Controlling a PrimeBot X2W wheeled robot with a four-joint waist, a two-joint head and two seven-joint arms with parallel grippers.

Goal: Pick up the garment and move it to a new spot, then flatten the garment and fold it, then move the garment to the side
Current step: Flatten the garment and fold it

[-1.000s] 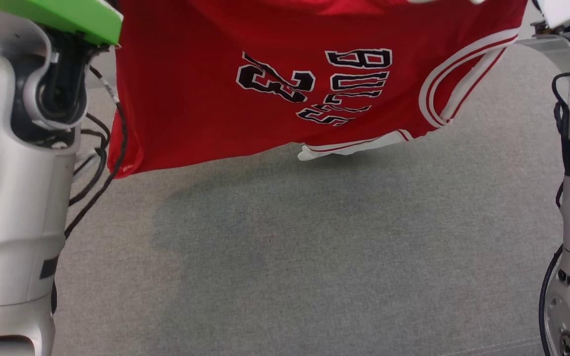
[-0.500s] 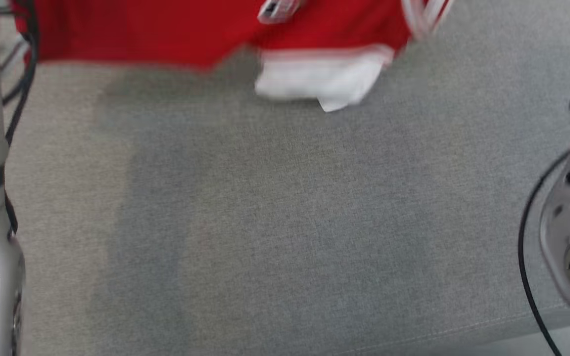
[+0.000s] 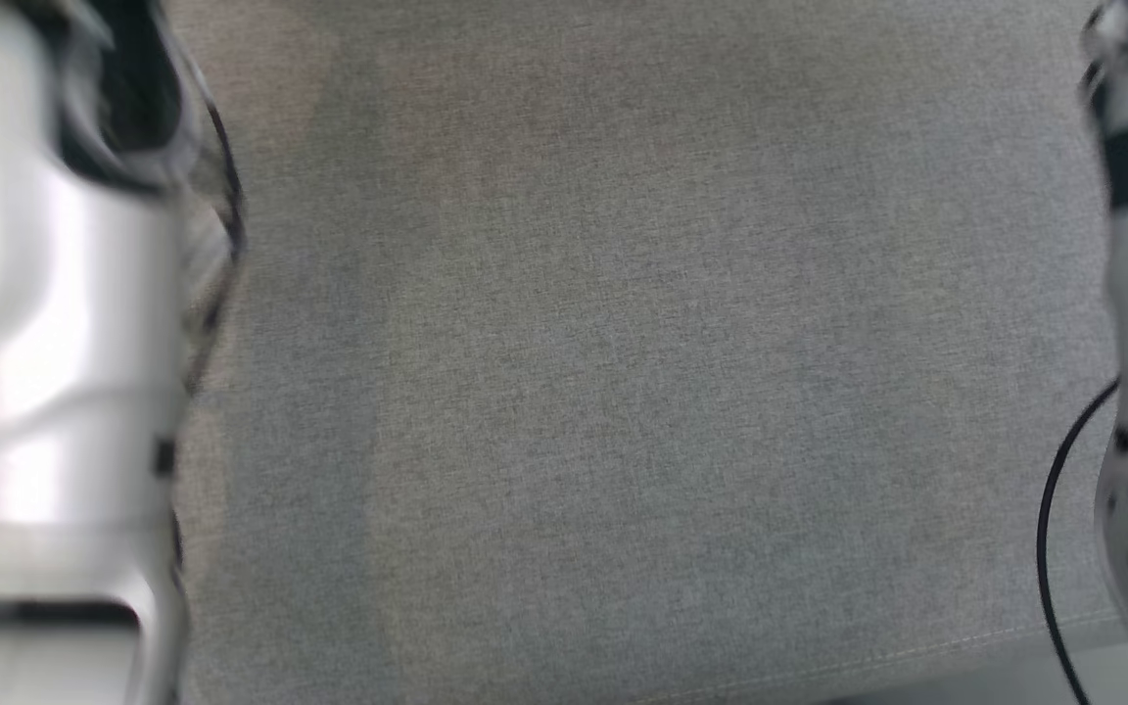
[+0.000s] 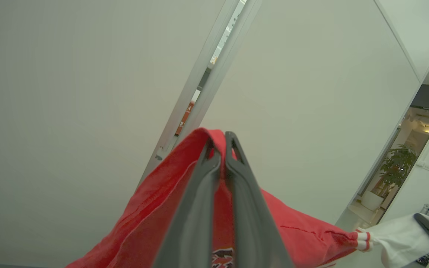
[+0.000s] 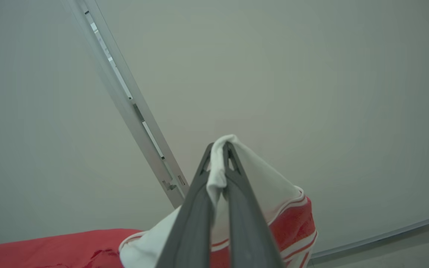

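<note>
Grey surface [image 3: 623, 392], possibly upholstery, left gripper [image 4: 222, 140] and right gripper [image 5: 223, 148] pinching garment [image 4: 155, 208]

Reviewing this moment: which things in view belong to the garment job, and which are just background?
Job:
- red jersey
- left gripper, shut on its red edge
- right gripper, shut on its white trim
- grey fabric surface

Just there:
- potted plant
- wall rail

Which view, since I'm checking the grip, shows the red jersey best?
Left wrist view: the jersey hangs from the shut left end effector, red body stretching to its white trim. Right wrist view has the white trim pinched in the right end effector, plus red cloth. Head view looks at grey surface.
</note>
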